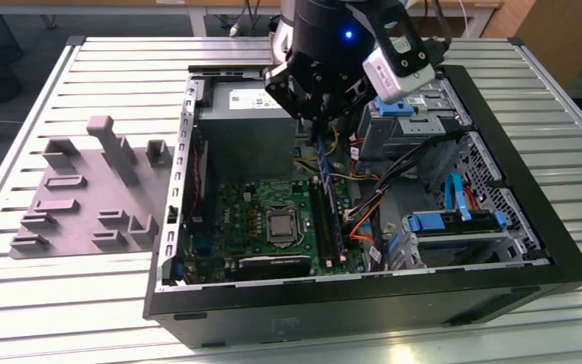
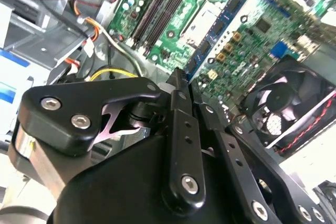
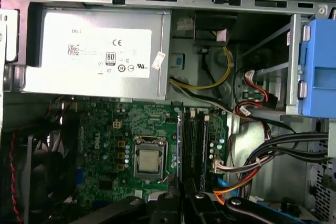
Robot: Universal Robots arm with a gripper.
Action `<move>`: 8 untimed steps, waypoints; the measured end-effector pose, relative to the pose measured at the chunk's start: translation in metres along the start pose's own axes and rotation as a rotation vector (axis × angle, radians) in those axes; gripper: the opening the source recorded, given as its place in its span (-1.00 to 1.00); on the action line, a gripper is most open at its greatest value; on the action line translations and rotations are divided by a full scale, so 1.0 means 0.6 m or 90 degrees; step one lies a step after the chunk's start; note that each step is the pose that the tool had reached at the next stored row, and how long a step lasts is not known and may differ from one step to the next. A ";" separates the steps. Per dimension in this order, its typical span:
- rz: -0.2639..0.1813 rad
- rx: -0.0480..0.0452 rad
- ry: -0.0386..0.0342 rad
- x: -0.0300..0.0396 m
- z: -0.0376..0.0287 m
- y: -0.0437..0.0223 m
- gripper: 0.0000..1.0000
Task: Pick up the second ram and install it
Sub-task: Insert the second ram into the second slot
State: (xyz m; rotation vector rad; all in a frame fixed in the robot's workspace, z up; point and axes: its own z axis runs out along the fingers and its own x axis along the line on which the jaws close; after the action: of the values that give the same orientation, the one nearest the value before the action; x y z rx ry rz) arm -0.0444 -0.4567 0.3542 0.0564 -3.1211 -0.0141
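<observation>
My gripper (image 1: 317, 121) hangs over the open computer case (image 1: 533, 280), above the back half of the motherboard (image 1: 261, 220). It is shut on the second ram (image 1: 320, 152), a thin blue-green stick that points down from the fingers. In the second wrist view the ram (image 2: 220, 24) runs out from the gripper (image 2: 181, 77) across the board. In the first wrist view the ram (image 3: 179, 145) shows as a narrow bluish line, lined up beside the long black slots (image 3: 195, 145). It sits above the slots (image 1: 323, 220), not seated in one.
A grey holder tray (image 1: 89, 197) lies on the slatted table at the exterior view's left. Inside the case are the silver power supply (image 3: 94, 51), the processor socket (image 3: 148, 160), a fan (image 2: 278, 114), loose cables (image 1: 372, 205) and blue drive brackets (image 1: 453, 221).
</observation>
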 end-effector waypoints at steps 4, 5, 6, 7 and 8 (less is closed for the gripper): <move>0.005 0.0000 -0.0005 0.000 0.005 0.000 -0.73; 0.009 0.0000 -0.0008 0.000 0.006 0.000 -0.73; 0.013 -0.0001 -0.0011 0.000 0.007 0.000 -0.73; 0.015 -0.0001 -0.0012 0.000 0.009 0.000 -0.73; 0.016 -0.0001 -0.0012 0.000 0.010 0.000 -0.73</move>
State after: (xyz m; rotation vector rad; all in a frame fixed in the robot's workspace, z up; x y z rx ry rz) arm -0.0443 -0.4567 0.3484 0.0176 -3.1233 -0.0142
